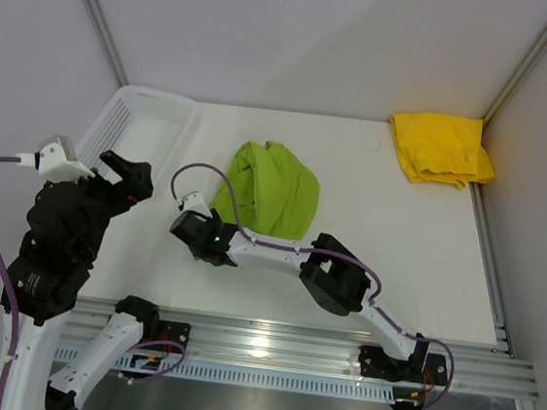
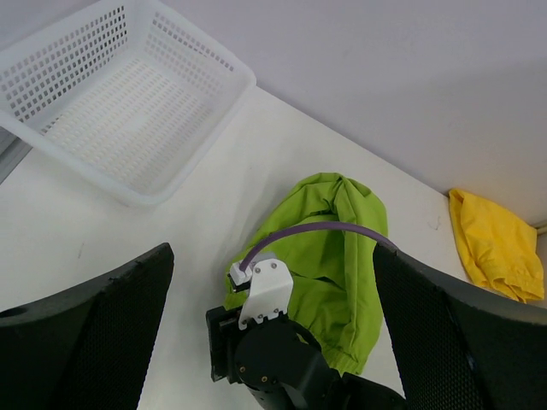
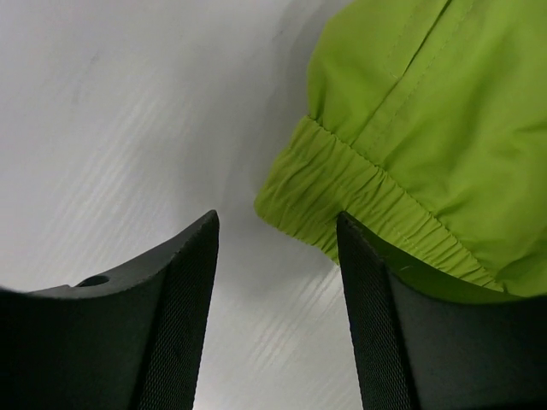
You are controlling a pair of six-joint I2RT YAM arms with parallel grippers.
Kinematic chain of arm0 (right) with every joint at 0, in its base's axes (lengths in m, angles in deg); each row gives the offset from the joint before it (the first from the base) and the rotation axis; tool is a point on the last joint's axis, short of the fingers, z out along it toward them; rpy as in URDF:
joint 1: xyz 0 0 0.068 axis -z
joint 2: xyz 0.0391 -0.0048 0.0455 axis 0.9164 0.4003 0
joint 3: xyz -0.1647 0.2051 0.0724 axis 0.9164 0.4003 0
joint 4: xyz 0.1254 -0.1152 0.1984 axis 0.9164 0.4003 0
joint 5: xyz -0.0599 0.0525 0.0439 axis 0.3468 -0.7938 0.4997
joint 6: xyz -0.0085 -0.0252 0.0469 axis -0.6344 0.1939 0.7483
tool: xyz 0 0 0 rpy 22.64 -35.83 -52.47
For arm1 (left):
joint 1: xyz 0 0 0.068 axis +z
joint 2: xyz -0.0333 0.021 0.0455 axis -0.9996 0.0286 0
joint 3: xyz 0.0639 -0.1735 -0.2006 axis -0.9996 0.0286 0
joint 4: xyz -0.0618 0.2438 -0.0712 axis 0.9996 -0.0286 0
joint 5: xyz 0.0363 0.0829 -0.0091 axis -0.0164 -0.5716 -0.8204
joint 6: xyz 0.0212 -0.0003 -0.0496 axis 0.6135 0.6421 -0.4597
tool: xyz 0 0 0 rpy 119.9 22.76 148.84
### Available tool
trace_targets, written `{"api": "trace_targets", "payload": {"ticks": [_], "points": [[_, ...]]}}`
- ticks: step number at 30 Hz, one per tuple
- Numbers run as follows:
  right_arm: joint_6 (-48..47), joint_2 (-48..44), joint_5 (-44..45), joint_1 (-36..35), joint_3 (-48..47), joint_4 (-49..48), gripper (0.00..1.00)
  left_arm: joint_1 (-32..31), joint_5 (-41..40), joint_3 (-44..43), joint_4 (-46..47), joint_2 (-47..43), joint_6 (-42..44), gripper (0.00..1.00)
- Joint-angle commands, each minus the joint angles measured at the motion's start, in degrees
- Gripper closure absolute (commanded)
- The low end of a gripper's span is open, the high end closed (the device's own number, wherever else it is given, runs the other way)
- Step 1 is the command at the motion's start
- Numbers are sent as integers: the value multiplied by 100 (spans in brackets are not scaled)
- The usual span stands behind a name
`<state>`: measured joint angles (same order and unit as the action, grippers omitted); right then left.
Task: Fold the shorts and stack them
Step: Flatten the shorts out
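Only the yellow pair was done at this point. The lime green shorts (image 1: 270, 190) lay fairly flat, doubled over, mid-table, and the yellow shorts (image 1: 441, 149) lay folded in the far right corner, well apart, so no stack. The right gripper (image 3: 278, 231) was down at the green pair's near-left edge, jaws parted around the elastic waistband corner, not pinching it yet. The left gripper (image 1: 131, 178) hung wide open and empty near the white basket (image 1: 131, 117). I'd say the green pair's folding and the stacking were left.

right end effector (image 1: 195, 233) sits beside the lime green shorts (image 1: 272, 197).
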<state>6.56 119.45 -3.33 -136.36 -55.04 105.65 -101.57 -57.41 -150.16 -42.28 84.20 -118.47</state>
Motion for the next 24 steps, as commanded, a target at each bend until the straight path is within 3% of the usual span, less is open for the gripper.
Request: {"api": "trace_targets", "payload": {"ticks": [1, 12, 13, 14, 16, 17, 21, 24], "points": [[68, 305, 674, -1, -466, 540, 41, 38, -116, -65, -55, -55, 224, 1], [200, 947, 1720, 25, -1162, 989, 47, 38, -54, 49, 7, -46, 285, 1], [209, 956, 1729, 52, -1144, 981, 54, 38, -63, 58, 16, -38, 294, 1], [235, 939, 1738, 130, -1066, 972, 71, 38, -80, 67, 16, -38, 303, 1], [332, 851, 1764, 201, -908, 858, 85, 38, -98, 111, 16, -46, 303, 1], [341, 624, 1773, 245, -776, 770, 100, 38, -107, 146, 24, -46, 303, 1], [263, -675, 1274, 482, 993, -474, 100, 38, -89, 313, 68, -38, 259, 1], [61, -1859, 773, 614, 1666, -680, 100, 38, -2, 427, 121, -11, 215, 1]]}}
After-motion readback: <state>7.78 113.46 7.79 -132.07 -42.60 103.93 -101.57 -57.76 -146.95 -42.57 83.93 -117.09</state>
